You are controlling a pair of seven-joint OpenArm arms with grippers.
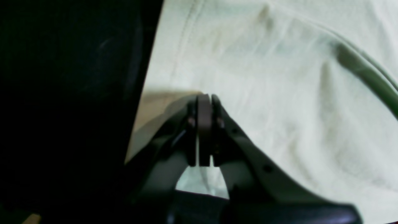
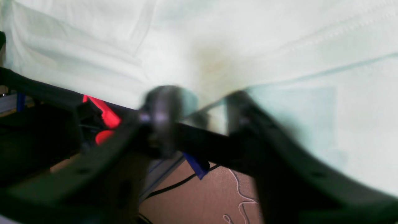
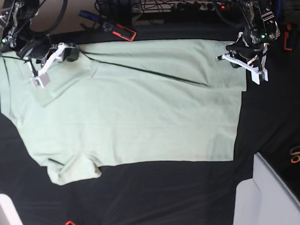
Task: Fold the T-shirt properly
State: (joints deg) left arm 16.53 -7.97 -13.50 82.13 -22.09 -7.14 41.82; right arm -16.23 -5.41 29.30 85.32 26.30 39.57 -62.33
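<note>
Both grippers parked at the shirt's far edge, one per end

The left gripper [image 1: 203,102] is clamped shut on the T-shirt [image 3: 129,114] hem corner; the right gripper [image 2: 199,105], by the shoulder, is blurry, but visibly half open. The shirt lies flat on the black table cloth [image 3: 161,199], probably for folding that edge over.

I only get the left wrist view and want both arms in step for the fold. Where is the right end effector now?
Observer: The right end effector sits over the T-shirt at its sleeve end, top left in the base view.
Operator: Open or shut?
Observer: The right wrist view is blurred, but its jaws stand apart at the fabric's edge.
Operator: Anything lying near the shirt?
Observer: Orange-handled scissors lie on the black cloth, well apart from the hem.
</note>
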